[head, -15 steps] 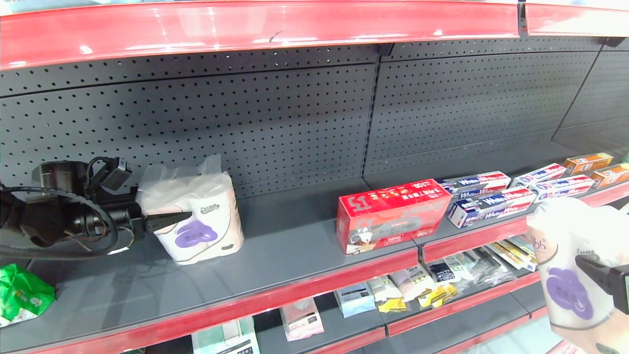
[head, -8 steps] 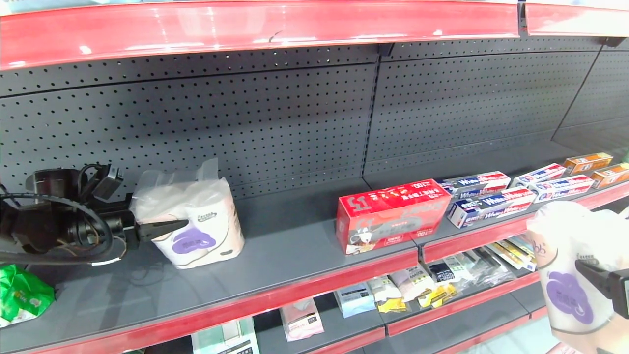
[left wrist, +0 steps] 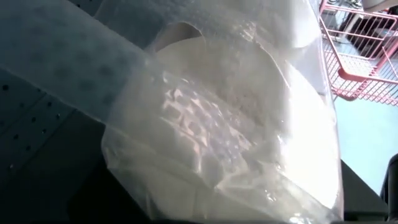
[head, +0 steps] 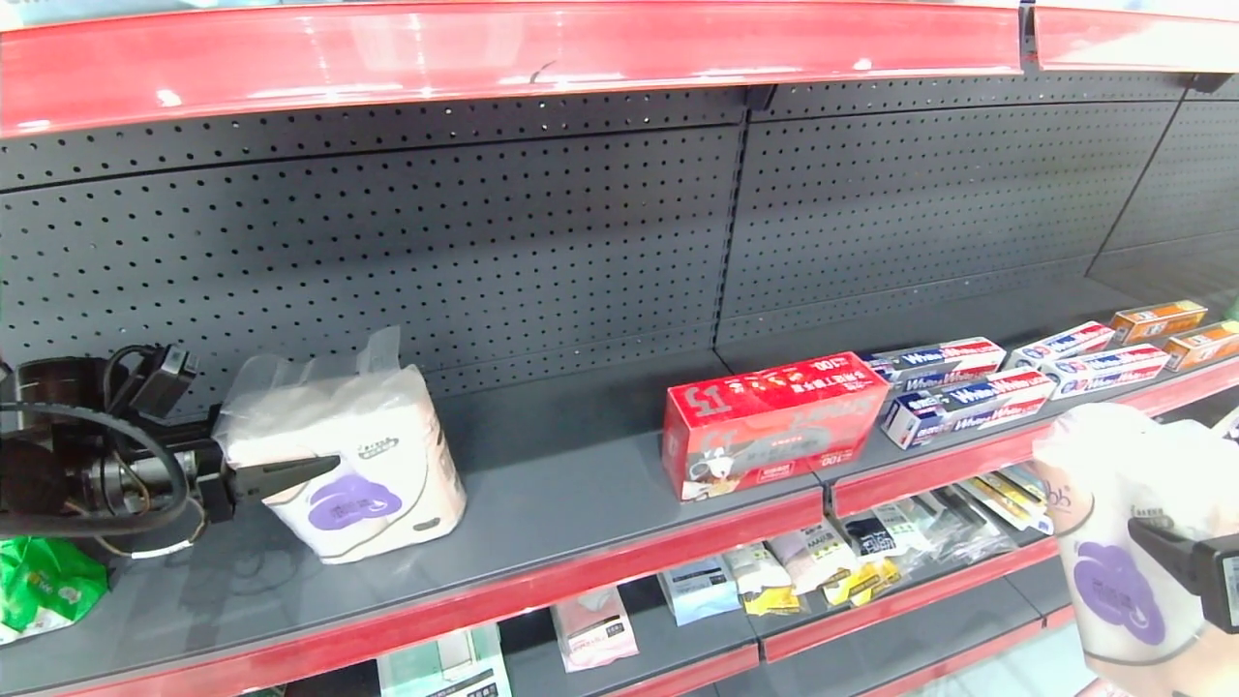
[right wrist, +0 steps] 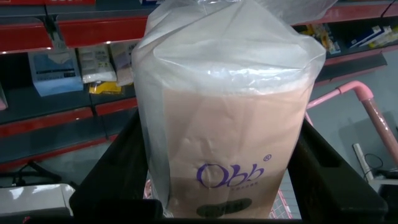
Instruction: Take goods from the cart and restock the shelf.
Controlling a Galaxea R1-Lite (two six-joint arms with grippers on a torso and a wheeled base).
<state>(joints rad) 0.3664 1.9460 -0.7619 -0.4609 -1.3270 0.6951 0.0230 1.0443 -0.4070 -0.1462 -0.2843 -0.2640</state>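
A plastic-wrapped pack of toilet rolls [head: 353, 465] with a purple mark is at the left end of the grey shelf [head: 581, 484]; whether it rests on the board I cannot tell. My left gripper [head: 315, 463] is shut on it from the left, one dark finger across its front. The left wrist view looks onto this pack [left wrist: 236, 124] up close. A second pack of the same kind [head: 1113, 542] is at the lower right, in front of the shelf edge, with my right gripper [head: 1176, 561] shut on it. In the right wrist view this pack [right wrist: 230, 124] stands between dark fingers [right wrist: 118, 168].
A red box [head: 774, 421] sits mid-shelf, with toothpaste boxes [head: 968, 387] and orange boxes [head: 1162, 319] to its right. A green bag [head: 44, 581] lies at the far left. Small packets [head: 774, 571] fill the lower shelf. The pink cart [left wrist: 367, 56] is behind.
My left gripper has moved left and a little toward the shelf's front edge, taking its pack along. The right gripper and its pack have sunk very slightly.
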